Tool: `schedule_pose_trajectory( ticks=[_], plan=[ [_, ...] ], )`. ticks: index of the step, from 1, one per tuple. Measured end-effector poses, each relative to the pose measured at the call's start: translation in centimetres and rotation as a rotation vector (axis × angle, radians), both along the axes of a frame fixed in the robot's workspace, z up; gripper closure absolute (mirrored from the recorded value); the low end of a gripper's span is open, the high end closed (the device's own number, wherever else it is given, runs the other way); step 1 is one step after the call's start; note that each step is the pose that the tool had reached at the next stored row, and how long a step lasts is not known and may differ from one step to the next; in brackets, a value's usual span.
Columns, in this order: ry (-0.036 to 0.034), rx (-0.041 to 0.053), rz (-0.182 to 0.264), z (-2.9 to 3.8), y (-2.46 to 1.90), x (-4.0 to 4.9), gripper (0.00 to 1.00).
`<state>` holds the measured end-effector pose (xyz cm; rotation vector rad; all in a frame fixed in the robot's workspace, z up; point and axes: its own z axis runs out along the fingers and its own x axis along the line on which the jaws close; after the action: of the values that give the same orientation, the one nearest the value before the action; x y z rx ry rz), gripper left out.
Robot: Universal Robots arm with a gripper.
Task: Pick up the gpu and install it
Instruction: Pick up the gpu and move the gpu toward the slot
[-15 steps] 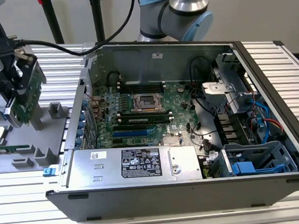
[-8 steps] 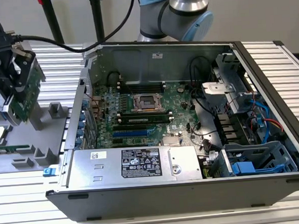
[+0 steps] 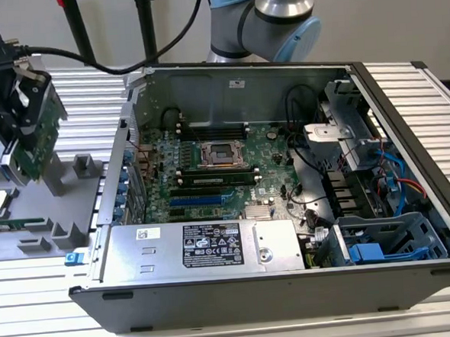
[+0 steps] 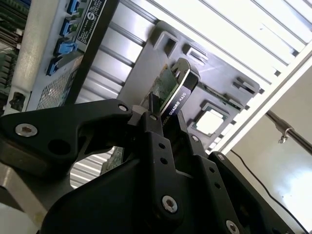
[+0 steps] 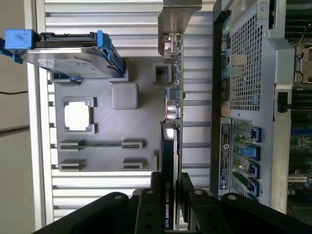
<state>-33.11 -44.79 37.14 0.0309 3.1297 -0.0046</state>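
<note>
My gripper (image 3: 21, 101) is shut on the gpu (image 3: 38, 143), a thin card with a green circuit face, held tilted at the exterior view's left over the grey holder tray (image 3: 37, 214). In both wrist views the black fingers (image 4: 155, 134) clamp the card's black edge (image 5: 168, 161), and the gpu (image 4: 174, 90) sticks out edge-on past them with its metal bracket at the far end. The open computer case (image 3: 240, 293) lies to the exterior view's right of the card, with the green motherboard (image 3: 232, 156) inside it.
The grey tray (image 5: 105, 129) carries a processor chip (image 5: 78, 117), a blue-railed drive (image 5: 68, 48) and a narrow green memory stick (image 3: 14, 224). Inside the case are a silver power supply (image 3: 207, 246), blue expansion slots (image 3: 200, 202), cables and drive cages (image 3: 382, 239). The arm's base (image 3: 265, 17) stands behind the case.
</note>
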Motion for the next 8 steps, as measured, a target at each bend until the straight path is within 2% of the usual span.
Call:
schedule_pose_trajectory(
  ticks=[8],
  plan=[
    [0.0, 0.0, 0.0, 0.63, 0.0, 0.0, 1.0]
  ],
)
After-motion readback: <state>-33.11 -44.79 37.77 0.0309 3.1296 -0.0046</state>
